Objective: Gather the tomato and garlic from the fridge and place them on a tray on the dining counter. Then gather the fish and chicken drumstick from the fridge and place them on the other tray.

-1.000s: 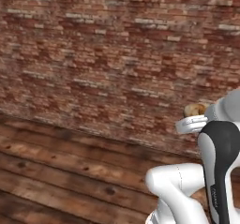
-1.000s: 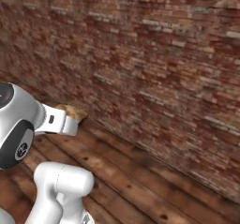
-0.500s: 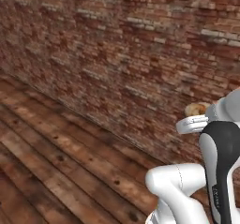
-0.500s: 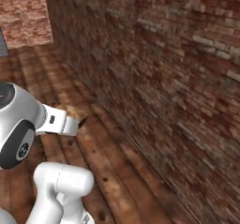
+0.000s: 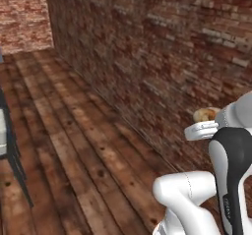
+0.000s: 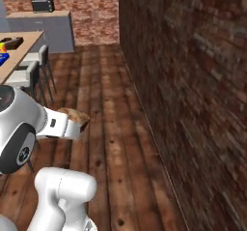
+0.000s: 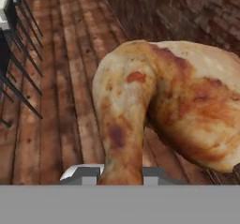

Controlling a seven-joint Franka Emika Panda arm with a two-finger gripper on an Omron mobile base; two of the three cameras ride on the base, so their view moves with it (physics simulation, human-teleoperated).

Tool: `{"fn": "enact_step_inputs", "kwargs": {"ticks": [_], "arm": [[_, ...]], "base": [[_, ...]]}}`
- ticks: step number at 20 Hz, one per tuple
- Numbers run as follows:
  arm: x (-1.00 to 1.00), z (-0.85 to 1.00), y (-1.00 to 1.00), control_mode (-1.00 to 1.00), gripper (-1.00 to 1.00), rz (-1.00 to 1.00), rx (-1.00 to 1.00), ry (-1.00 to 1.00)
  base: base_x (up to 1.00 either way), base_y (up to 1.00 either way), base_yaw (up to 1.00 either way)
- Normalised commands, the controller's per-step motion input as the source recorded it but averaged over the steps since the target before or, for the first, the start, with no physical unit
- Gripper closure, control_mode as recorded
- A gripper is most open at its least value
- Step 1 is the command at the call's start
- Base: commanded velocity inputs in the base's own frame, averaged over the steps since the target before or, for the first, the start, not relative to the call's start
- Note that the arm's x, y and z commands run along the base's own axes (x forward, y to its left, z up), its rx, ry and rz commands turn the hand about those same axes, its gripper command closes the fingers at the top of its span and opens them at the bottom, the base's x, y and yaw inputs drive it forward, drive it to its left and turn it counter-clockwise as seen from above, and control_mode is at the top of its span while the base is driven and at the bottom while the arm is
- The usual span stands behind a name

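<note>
A browned chicken drumstick (image 7: 164,110) looms large in the hand view, its thin end running down between my fingers. My gripper (image 7: 117,175) is shut on it. From the left base view the drumstick (image 5: 204,114) pokes out past the white hand (image 5: 201,130), held up in the air close to the brick wall. In the right base view the drumstick (image 6: 73,116) sticks out from my gripper (image 6: 79,123) above the wooden floor. The dining counter (image 6: 21,46) stands far off at the upper left, with a dark flat thing (image 6: 11,42) on it that may be a tray.
A long brick wall (image 6: 193,80) runs along my right side. Plank floor (image 5: 74,145) stretches ahead. Stools (image 6: 34,73) line the dining counter, and their dark legs (image 7: 18,78) show in the hand view. A grey back counter with an appliance (image 6: 43,5) stands at the far end.
The whole picture has swung as the base turns: the brick wall has slid to the right and the floor, stools and dining counter have come into view. The drumstick stays in my shut gripper.
</note>
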Motion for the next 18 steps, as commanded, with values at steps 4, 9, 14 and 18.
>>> {"fn": "enact_step_inputs", "kwargs": {"ticks": [4, 9, 14, 18], "arm": [[0.0, 0.0, 0.0, 1.0, 1.0, 0.0, 0.0, 0.0], [0.0, 0.0, 0.0, 1.0, 1.0, 0.0, 0.0, 0.0], [0.0, 0.0, 0.0, 1.0, 1.0, 0.0, 0.0, 0.0], [0.0, 0.0, 0.0, 1.0, 1.0, 0.0, 0.0, 0.0]], "base": [[1.0, -0.48, 0.43], [1.0, -0.62, 0.35], [1.0, -0.6, 0.36], [1.0, -0.56, 0.37]]}}
